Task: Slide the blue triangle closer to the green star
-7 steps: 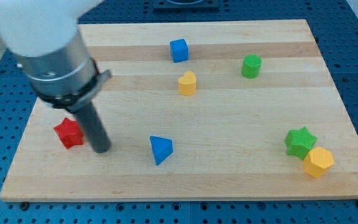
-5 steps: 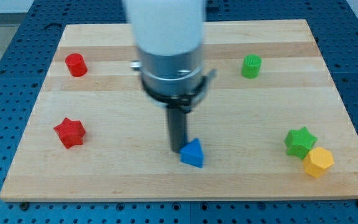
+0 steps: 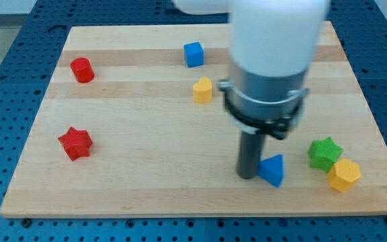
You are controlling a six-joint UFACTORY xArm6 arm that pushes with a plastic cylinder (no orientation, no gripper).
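Note:
The blue triangle (image 3: 272, 169) lies near the view's bottom right of the wooden board (image 3: 146, 168). The green star (image 3: 324, 152) sits a short gap to its right and slightly higher. My tip (image 3: 247, 176) rests on the board touching the triangle's left side. The arm's wide grey and white body rises above the tip and hides the board behind it.
A yellow hexagon (image 3: 344, 175) touches the green star at its lower right. A yellow block (image 3: 202, 89) and a blue cube (image 3: 193, 54) sit at the top middle. A red cylinder (image 3: 81, 69) and a red star (image 3: 75, 142) are at the left.
My tip has swept right along the board's lower part, pushing the blue triangle from the middle to just left of the green star. The arm now hides the green cylinder.

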